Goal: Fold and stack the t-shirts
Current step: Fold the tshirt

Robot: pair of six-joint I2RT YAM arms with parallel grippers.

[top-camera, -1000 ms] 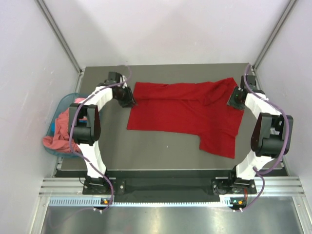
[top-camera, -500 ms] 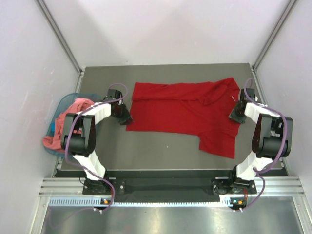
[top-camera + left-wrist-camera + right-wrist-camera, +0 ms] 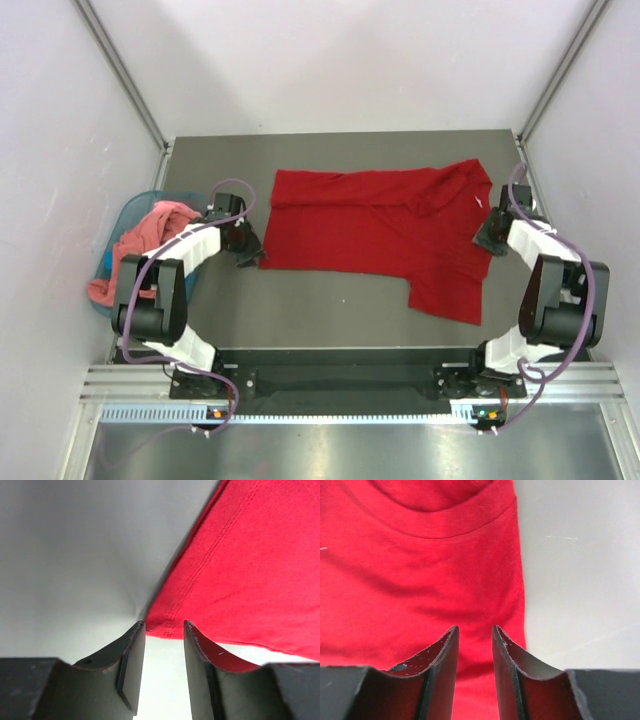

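The red t-shirt (image 3: 380, 225) lies partly folded on the table (image 3: 330, 310). Only the top view shows the salmon-pink t-shirt (image 3: 150, 228), heaped in the basket (image 3: 115, 228) at left. The wrist views show the jaws: left gripper (image 3: 164, 625) parted and empty at the near-left hem corner, right gripper (image 3: 475, 629) parted and empty above the shirt's right edge.

A robot lab cell: white panel walls (image 3: 350, 60), aluminium rails (image 3: 350, 385), grey table (image 3: 330, 310).
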